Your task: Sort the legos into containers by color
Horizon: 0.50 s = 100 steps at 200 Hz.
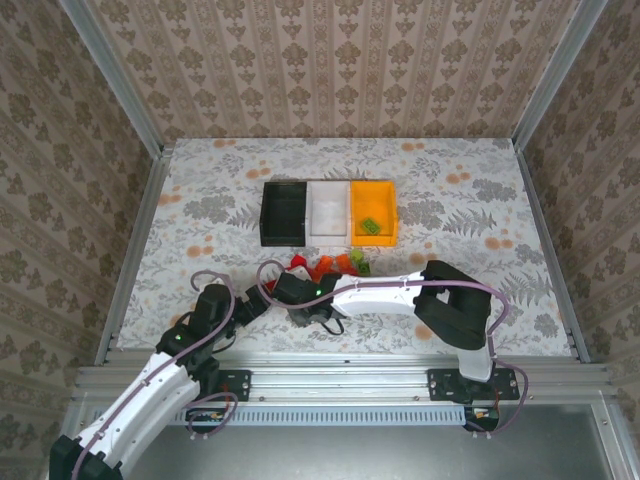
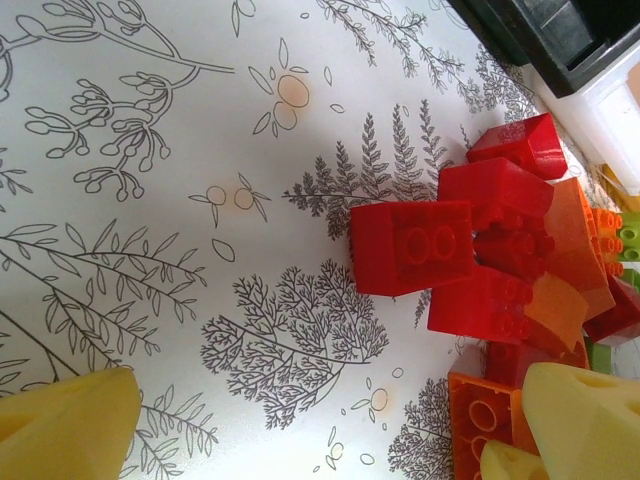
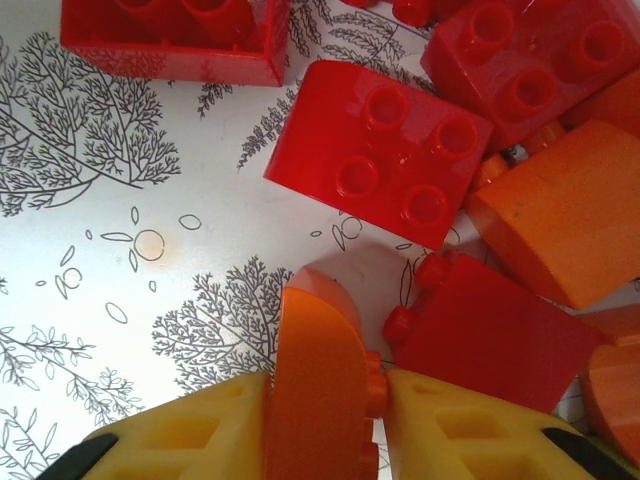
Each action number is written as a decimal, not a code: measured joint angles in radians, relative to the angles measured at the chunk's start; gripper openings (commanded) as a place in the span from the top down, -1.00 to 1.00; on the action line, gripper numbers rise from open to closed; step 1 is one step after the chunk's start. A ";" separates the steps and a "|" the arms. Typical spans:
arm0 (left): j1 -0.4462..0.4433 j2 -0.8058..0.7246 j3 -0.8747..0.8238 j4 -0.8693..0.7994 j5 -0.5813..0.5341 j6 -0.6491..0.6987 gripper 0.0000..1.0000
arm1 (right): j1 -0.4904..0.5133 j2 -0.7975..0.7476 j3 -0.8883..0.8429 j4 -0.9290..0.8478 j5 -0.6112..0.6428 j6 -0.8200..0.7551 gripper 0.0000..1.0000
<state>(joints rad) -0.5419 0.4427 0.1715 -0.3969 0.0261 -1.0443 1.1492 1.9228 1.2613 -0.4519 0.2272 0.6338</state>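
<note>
Floral table (image 1: pixel 480 200), right gripper (image 3: pixel 325 388) clamping orange lego (image 3: pixel 318 340), left gripper (image 2: pixel 325 420) wide open

Bare worktop (image 1: pixel 215 190) is lying open to the left and right of the containers (image 1: pixel 328 212) and beyond them. The legos (image 1: pixel 322 266) are crowding the strip on their near side. Red bricks (image 3: pixel 385 150) are pressing close around one side of the right hand (image 3: pixel 325 400), which is clamping an orange brick (image 3: pixel 315 340); the other side is lying bare.
</note>
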 measured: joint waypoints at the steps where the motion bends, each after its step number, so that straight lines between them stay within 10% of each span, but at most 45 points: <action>1: 0.000 0.000 0.000 0.000 0.000 0.000 -1.00 | 0.000 0.000 0.000 0.000 0.000 0.000 0.36; 100: 0.000 0.000 0.004 -0.002 0.000 0.000 -0.99 | -0.016 -0.103 -0.003 -0.010 0.007 -0.031 0.54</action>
<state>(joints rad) -0.5415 0.4427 0.1757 -0.3988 0.0265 -1.0439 1.1336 1.8194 1.2583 -0.4622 0.2340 0.6025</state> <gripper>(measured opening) 0.997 0.247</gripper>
